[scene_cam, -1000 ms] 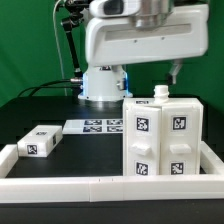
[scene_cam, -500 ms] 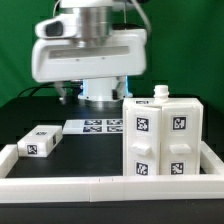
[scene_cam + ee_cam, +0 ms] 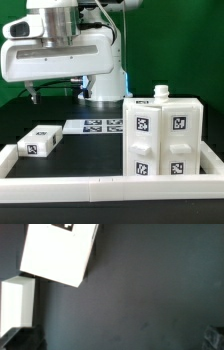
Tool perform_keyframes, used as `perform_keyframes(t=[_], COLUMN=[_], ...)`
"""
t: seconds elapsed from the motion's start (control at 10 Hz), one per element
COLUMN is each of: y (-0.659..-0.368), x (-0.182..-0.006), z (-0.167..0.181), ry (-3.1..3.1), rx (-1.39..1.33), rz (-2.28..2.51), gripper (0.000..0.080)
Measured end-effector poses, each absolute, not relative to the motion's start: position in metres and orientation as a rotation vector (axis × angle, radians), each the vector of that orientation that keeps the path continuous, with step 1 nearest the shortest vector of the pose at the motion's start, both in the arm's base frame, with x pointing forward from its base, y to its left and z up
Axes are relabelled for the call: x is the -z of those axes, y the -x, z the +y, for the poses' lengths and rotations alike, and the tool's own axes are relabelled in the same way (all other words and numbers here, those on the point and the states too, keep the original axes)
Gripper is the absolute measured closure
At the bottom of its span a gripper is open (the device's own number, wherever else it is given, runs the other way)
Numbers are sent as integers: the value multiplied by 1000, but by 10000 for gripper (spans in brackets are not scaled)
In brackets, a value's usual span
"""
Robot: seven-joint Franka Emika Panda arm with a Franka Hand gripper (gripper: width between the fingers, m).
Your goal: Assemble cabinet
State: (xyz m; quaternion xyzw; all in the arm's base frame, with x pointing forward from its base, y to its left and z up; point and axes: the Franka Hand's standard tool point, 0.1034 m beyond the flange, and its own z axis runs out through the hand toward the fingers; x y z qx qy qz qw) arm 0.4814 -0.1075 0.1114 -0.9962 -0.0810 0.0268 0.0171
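Observation:
The cabinet body [image 3: 160,135], a white box with black-and-white tags and a small knob on top, stands upright at the exterior view's right. A small white tagged panel [image 3: 38,141] lies flat at the left; it also shows in the wrist view [image 3: 58,252]. My gripper [image 3: 33,97] hangs in the air above the table, in front and to the right of that panel, touching nothing. In the wrist view one dark fingertip [image 3: 20,339] shows at a picture corner, the other faintly at the opposite edge. They stand wide apart with only the dark table between them.
The marker board [image 3: 95,126] lies flat between the panel and the robot base. A long low white border rail [image 3: 100,186] runs along the front and up both sides; a piece of it shows in the wrist view [image 3: 17,303]. The table is black.
The arm has swung from over the cabinet body across to the exterior view's left, over the bare table near the small panel. The parts have not moved.

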Motion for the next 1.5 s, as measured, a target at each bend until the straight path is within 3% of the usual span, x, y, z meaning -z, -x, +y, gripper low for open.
perform_keyframes(t=[0.4,0.6,1.2,1.5], y=[-478,-445,-432,-430], x=[-109,-88,-40,-32], z=[-109,-127,-168,-168], ry=[3098,3116,3161,3164], rx=[-88,-108,-172,-186], rz=[-242,-153,-38,-46], gripper=[3,3,3,3])
